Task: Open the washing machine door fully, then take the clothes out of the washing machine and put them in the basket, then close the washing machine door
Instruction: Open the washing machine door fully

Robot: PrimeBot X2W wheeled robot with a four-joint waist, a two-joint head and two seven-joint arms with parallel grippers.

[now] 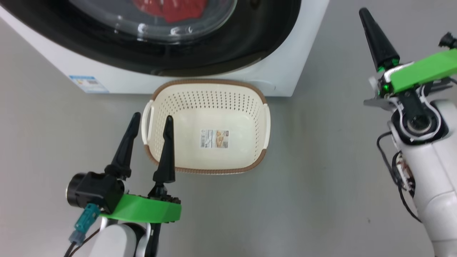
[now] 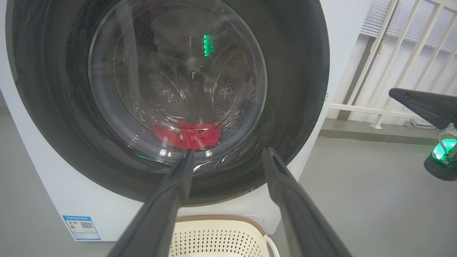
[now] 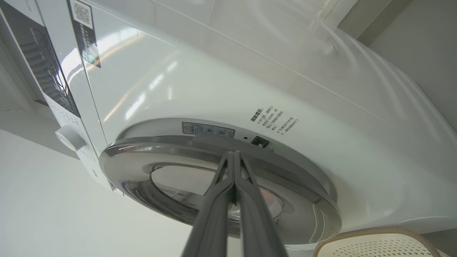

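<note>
The washing machine (image 1: 200, 80) stands at the top of the head view. Its door (image 1: 250, 39) looks closed, and the red clothes (image 1: 171, 9) show through the glass. The basket (image 1: 209, 167) sits on the floor just in front of the machine, with nothing in it. My left gripper (image 1: 151, 120) is open over the basket's left rim, and in the left wrist view it (image 2: 228, 152) points at the door (image 2: 296, 89) and the clothes (image 2: 189, 135). My right gripper (image 1: 364, 12) is shut, off the machine's right side. In the right wrist view its tips (image 3: 232, 154) line up with the door's silvery rim (image 3: 150, 151).
A blue sticker (image 1: 87, 84) marks the machine's lower left front. A white railing (image 2: 392, 53) stands to the machine's right. The control panel and a knob (image 3: 69, 137) show in the right wrist view. Grey floor (image 1: 314, 185) surrounds the basket.
</note>
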